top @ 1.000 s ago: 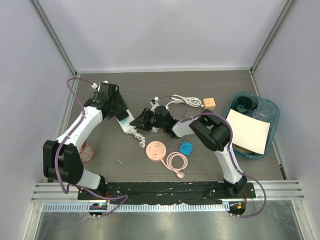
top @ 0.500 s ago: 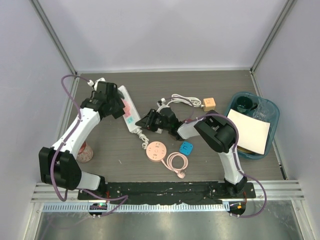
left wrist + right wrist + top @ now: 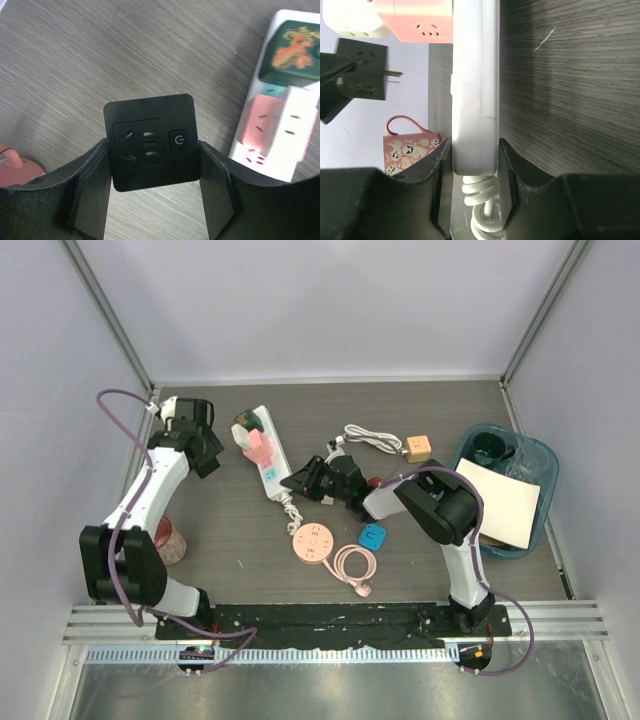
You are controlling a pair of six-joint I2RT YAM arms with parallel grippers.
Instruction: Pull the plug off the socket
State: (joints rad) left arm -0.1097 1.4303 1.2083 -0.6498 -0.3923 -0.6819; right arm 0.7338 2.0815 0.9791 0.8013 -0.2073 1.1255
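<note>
Left of the power strip (image 3: 268, 462) and well apart from it, the left gripper (image 3: 152, 155) holds the black plug (image 3: 150, 137). Both fingers clamp its side walls, and its socket face and power button point toward the wrist camera. Half a second earlier this gripper was against the strip's left edge; it has since withdrawn leftward, carrying the plug. In the right wrist view the plug's prongs stand in free air, clear of the strip. Judgement: extraction is complete, and only set-down or release of the plug remains. On the strip itself, a green adapter (image 3: 245, 424) and a pink adapter (image 3: 256, 444) are seated toward the far end. At the strip's near end, just above the coiled cord (image 3: 481, 202), the right gripper (image 3: 475, 165) is closed narrowly on the strip body, one finger on its socket face, the other on its underside. Judgement: this grip served as the anchor during the pull and may be released once the plug is set down.
</note>
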